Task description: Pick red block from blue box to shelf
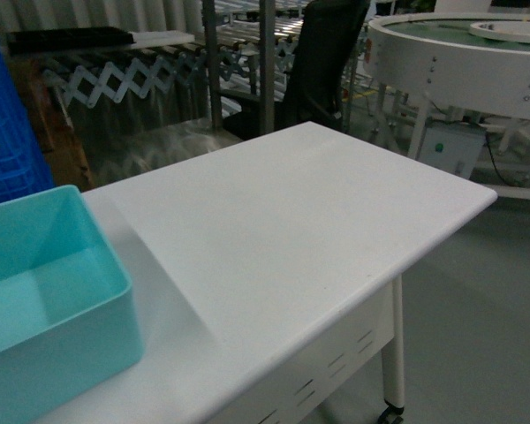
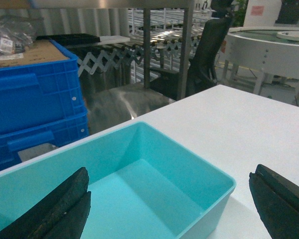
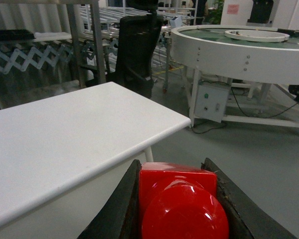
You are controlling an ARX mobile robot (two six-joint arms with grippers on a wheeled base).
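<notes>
1. One blue box (image 1: 44, 300) sits at the near left corner of the white tabletop (image 1: 283, 230) in the head view, and what shows of its inside looks bare; dark blue crates (image 1: 7, 132) stand behind it, with a black chair (image 1: 322, 62) and a round white conveyor table (image 1: 459, 62) further back; neither arm shows here
2. From the left wrist, the left end effector (image 2: 169, 204) hangs released over the blue box (image 2: 154, 184), its two black fingers (image 2: 55, 209) spread wide to either side of the frame with nothing between them; the stacked crates (image 2: 35, 104) stand just behind the box, and a steel upright of the shelf (image 2: 185, 50) rises beyond the tabletop (image 2: 239, 124)
3. From the right wrist, the right end effector (image 3: 182, 199) is clenched on the red block (image 3: 182, 199), stud facing the camera, black fingers (image 3: 122, 209) pressed against both sides; it is held off the tabletop's (image 3: 65, 129) near right edge, above grey floor (image 3: 249, 159), well apart from the box, with the shelf uprights (image 3: 97, 40) in the background
</notes>
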